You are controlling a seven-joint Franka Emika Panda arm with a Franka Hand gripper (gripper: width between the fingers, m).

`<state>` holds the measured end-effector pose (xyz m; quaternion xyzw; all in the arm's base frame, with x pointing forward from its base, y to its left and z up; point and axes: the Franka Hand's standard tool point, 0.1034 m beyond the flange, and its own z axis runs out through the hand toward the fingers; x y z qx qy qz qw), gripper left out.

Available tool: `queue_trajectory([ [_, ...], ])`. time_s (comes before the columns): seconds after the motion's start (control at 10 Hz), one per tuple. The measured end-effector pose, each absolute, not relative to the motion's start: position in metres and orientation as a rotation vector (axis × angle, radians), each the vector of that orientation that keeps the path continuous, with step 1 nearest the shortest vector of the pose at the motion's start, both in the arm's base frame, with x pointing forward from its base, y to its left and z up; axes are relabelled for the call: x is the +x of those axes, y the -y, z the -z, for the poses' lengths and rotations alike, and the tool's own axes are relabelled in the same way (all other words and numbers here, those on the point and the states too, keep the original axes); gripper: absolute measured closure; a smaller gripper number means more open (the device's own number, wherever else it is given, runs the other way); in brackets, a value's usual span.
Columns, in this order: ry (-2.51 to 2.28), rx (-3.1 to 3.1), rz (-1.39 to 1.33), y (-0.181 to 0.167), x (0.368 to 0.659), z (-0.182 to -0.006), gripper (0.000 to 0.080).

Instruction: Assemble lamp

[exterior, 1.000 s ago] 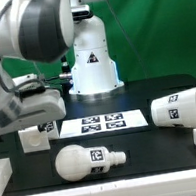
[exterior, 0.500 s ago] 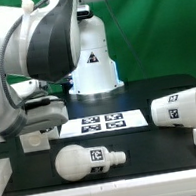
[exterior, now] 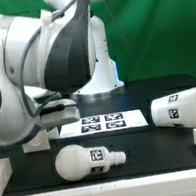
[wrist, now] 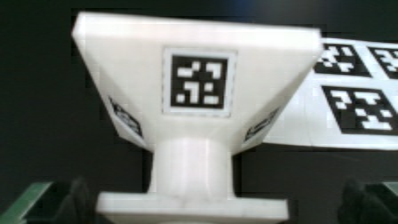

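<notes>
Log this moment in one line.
jaws: open, flanking base | bulb: lying loose | shade: on side, exterior view's right | nothing joined
</notes>
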<state>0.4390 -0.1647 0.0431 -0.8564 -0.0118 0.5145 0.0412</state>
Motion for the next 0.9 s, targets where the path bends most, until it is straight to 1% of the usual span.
queue_trajectory([
  [0.2, 0.041, -2.623, -1.585, 0.166, 0.438, -0.043, 0.0101],
  [0.4, 0.058, -2.620, -1.630, 0.168, 0.430, -0.040, 0.0101],
  [0.7, 0.052, -2.623, -1.639, 0.170, 0.425, -0.027, 0.0101],
  [0.8, 0.066, -2.644, -1.615, 0.171, 0.425, -0.020, 0.0101],
  [0.9, 0.070, -2.649, -1.611, 0.170, 0.424, -0.018, 0.0101],
])
